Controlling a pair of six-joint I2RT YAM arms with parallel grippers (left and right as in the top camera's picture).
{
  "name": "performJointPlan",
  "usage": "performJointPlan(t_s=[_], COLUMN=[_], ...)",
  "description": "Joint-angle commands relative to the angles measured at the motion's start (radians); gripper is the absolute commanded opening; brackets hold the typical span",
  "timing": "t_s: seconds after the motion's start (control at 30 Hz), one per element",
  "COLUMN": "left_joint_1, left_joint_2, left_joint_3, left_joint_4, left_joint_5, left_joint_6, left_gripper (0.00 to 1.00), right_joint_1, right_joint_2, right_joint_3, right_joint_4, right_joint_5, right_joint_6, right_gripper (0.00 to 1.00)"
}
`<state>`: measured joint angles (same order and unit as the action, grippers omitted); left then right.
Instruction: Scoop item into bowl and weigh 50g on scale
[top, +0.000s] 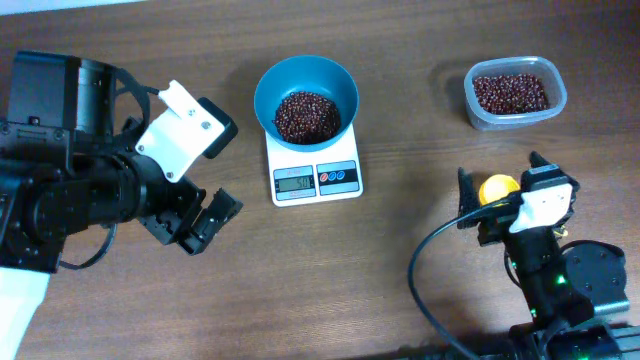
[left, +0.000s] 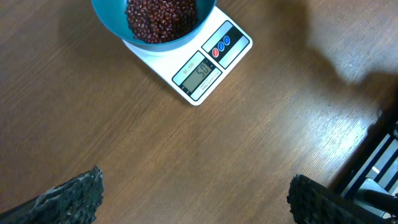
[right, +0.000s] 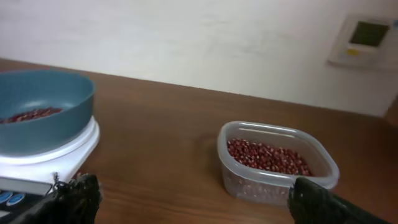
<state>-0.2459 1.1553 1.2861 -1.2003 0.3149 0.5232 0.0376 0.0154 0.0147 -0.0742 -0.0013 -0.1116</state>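
Note:
The blue bowl (top: 343, 85) stands on the white scale (top: 345, 187) and holds a heap of red-brown beans (top: 305, 115). The scale's display (left: 198, 73) reads about 50. My left gripper (top: 208, 222) is open and empty over bare table to the left of the scale; the left wrist view (left: 196, 193) shows its jaws wide apart. My right gripper (top: 502, 182) is at the front right, and its jaws are wide apart with nothing between them in the right wrist view (right: 193, 193). The bowl (right: 43, 106) and scale (right: 62, 155) lie to its left.
A clear plastic tub (top: 553, 105) with more beans (top: 510, 93) stands at the back right, just ahead of the right gripper (right: 280, 180). A small yellow object (top: 497, 187) shows by the right gripper in the overhead view. A black cable (top: 425, 260) loops at the front.

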Motion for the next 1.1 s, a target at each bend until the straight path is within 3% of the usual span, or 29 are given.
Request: performJointPlan(t_s=[0.0, 0.87, 0.93, 1.07], left_joint_1=[-0.001, -0.001, 0.0, 0.0], left_joint_2=[-0.006, -0.006, -0.019, -0.203], left_joint_3=[-0.002, -0.002, -0.002, -0.003], left_joint_4=[0.002, 0.01, -0.034, -0.034], left_joint_5=[0.01, 0.044, 0.05, -0.099], left_joint_6=[-0.002, -0.003, -0.076, -0.273], left_gripper=[0.99, 0.99, 0.99, 0.99], right_joint_1=[-0.007, -0.005, -0.005, -0.005], right_joint_2=[-0.012, -0.012, -0.012, -0.012], right_joint_3=[-0.009, -0.009, -0.009, -0.009], right_joint_4=[-0.003, -0.003, -0.003, -0.003], right_joint_5=[0.048, 0.047, 0.047, 0.047], right_joint_6=[0.045, 0.045, 0.045, 0.045], right_gripper=[0.99, 0.99, 0.99, 0.99])
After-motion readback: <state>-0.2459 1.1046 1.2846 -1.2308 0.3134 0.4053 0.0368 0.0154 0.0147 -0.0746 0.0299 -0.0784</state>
